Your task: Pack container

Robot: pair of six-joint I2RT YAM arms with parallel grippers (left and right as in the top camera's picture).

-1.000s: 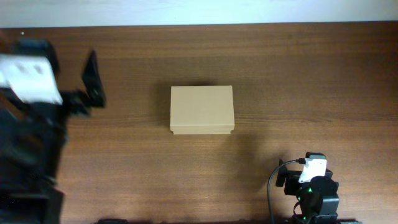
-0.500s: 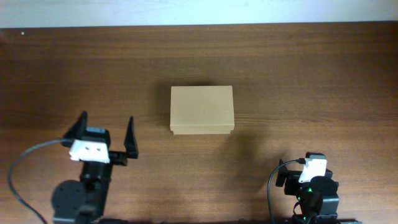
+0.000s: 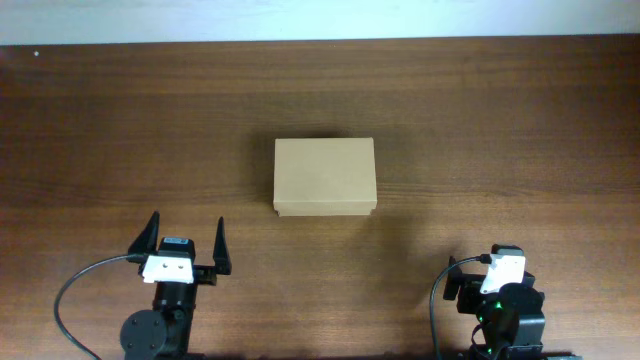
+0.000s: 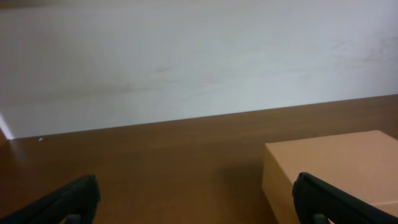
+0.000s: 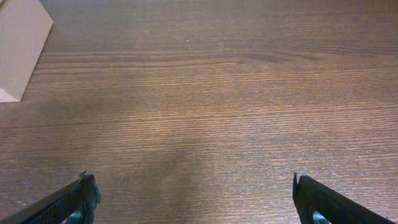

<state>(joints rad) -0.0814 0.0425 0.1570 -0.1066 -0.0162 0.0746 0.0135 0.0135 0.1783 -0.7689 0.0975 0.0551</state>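
The container (image 3: 324,177) is a plain tan cardboard box with its lid shut, at the middle of the brown wooden table. My left gripper (image 3: 185,245) is open and empty near the front left, pointing toward the far side. The box lies ahead of it to the right, in the left wrist view (image 4: 336,162). My right gripper (image 5: 196,199) is open and empty over bare wood at the front right. In its view a corner of the box (image 5: 18,43) shows at the far left. Nothing else of the task is in view.
A pale wall (image 4: 199,62) runs along the table's far edge. The right arm's body (image 3: 500,295) sits at the front right edge, with a black cable looping beside it.
My left arm has swung in from the far left edge and drawn back to the front left, its fingers still open. The box and the right arm have not moved.
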